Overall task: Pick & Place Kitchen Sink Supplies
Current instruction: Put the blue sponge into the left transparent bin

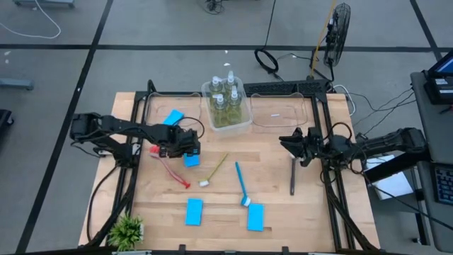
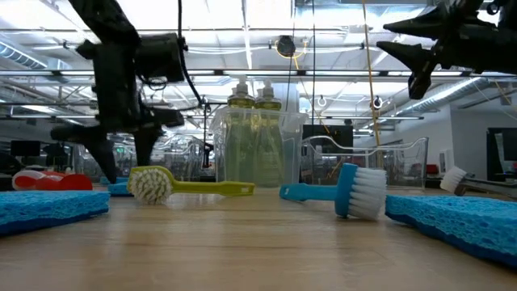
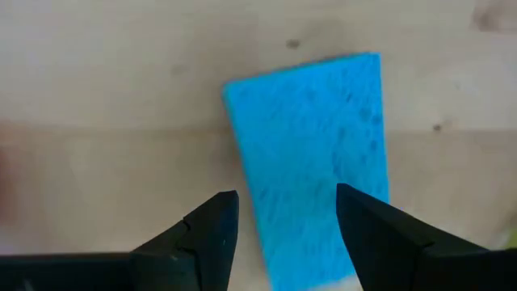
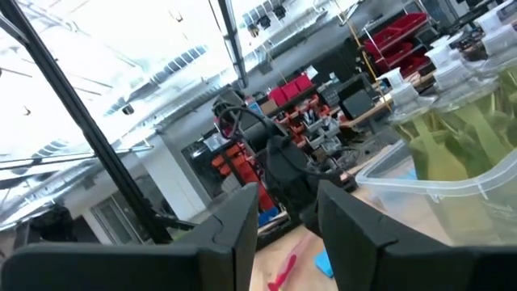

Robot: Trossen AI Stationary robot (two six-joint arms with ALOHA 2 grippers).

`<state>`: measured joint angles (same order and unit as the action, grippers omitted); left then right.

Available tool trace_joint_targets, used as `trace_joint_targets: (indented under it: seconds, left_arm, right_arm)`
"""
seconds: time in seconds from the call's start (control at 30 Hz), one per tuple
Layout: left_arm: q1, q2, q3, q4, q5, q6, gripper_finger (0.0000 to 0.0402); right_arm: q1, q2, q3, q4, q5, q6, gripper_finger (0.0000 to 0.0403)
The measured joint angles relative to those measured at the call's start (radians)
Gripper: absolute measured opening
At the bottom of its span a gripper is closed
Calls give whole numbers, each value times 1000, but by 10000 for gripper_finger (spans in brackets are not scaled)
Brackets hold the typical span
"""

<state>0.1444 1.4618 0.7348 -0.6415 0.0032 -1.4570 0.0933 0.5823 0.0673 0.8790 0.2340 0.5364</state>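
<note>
On the left we see the left gripper (image 1: 190, 150) above a blue sponge (image 3: 311, 153), fingers apart and holding nothing; the pump bottles (image 1: 226, 100) stand in a bin (image 1: 244, 126); the right gripper (image 1: 291, 142) hangs empty, fingers apart

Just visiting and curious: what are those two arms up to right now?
Left hand open, poised over a blue sponge, not gripping. Right hand empty, raised at the table's right. Four pump bottles already binned. Nothing blocking the sponge.

No text, label, brand, number or sign can be read on anything in these views.
</note>
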Motion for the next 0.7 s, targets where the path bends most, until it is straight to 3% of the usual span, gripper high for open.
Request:
trace_joint_targets:
  seconds: [0.4,0.7]
  left_arm:
    - [61,28,-77,176,128,34,209]
    - [83,30,-79,202,143,64,193]
  right_arm:
    - [0,-6,-2,-146,-92,55,114]
    - [0,-6,12,-276,-184,141,114]
